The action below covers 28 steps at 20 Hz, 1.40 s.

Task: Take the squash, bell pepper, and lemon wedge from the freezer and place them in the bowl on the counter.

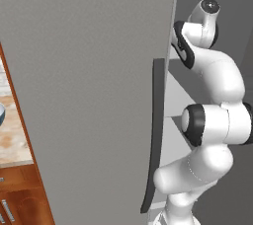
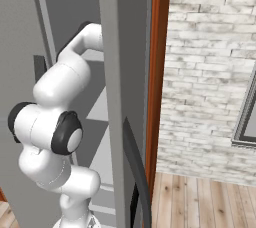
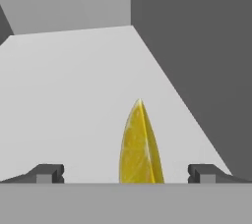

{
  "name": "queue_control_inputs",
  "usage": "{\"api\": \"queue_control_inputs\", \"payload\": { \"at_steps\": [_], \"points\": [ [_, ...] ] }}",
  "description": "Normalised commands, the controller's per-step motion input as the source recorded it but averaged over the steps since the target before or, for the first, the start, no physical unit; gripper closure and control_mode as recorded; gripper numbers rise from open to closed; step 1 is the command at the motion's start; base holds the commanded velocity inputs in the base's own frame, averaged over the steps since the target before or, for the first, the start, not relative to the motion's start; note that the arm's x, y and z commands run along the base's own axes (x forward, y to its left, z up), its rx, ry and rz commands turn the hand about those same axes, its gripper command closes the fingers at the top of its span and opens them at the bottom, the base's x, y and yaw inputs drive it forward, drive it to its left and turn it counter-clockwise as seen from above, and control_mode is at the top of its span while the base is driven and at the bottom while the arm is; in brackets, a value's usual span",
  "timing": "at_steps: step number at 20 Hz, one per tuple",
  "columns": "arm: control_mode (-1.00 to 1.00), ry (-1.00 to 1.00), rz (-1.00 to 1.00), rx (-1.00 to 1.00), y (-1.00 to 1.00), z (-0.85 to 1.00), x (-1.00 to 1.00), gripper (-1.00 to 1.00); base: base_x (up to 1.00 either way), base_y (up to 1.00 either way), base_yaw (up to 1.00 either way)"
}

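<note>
In the hand view a bright yellow lemon wedge (image 3: pixel 140 147) stands on a pale grey shelf (image 3: pixel 74 100) inside the freezer. My gripper (image 3: pixel 125 174) is open, its two dark fingertips (image 3: pixel 47 174) set wide on either side of the wedge and apart from it. In the left base view the big grey door (image 1: pixel 84 91) beside the open freezer stands closed with its dark curved handle (image 1: pixel 154 135), and my white arm reaches past it into the freezer. A sliver of the bowl (image 1: pixel 1 114) sits on the counter (image 1: pixel 14 140) at the far left. The squash and bell pepper are out of view.
Dark grey freezer walls (image 3: pixel 197 46) close in on the right and back of the shelf. In the right base view the open freezer door's edge (image 2: pixel 122 72) and a red-brown panel (image 2: pixel 160 72) stand right of my arm, with a brick wall (image 2: pixel 210 72) and wooden floor (image 2: pixel 200 202) beyond.
</note>
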Motion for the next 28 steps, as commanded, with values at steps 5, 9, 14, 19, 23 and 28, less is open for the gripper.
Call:
{"api": "queue_control_inputs", "payload": {
  "at_steps": [5,9,14,19,23,28],
  "points": [
    [-1.00,0.00,0.00,0.00,-0.10,-0.06,0.19,-1.00,0.00,0.00,0.00],
    [-1.00,0.00,0.00,0.00,-0.15,-0.10,0.15,-1.00,0.00,0.00,0.00],
    [-1.00,0.00,0.00,0.00,-0.15,-0.08,0.15,-1.00,0.00,0.00,0.00],
    [-1.00,0.03,0.00,0.00,-0.11,-0.07,0.09,1.00,0.00,0.00,0.00],
    [-1.00,0.05,0.00,0.00,-0.05,-0.06,0.12,1.00,0.00,0.00,0.00],
    [-1.00,0.07,0.00,0.00,-0.07,-0.10,0.06,1.00,0.00,0.00,0.00]
  ]
}}
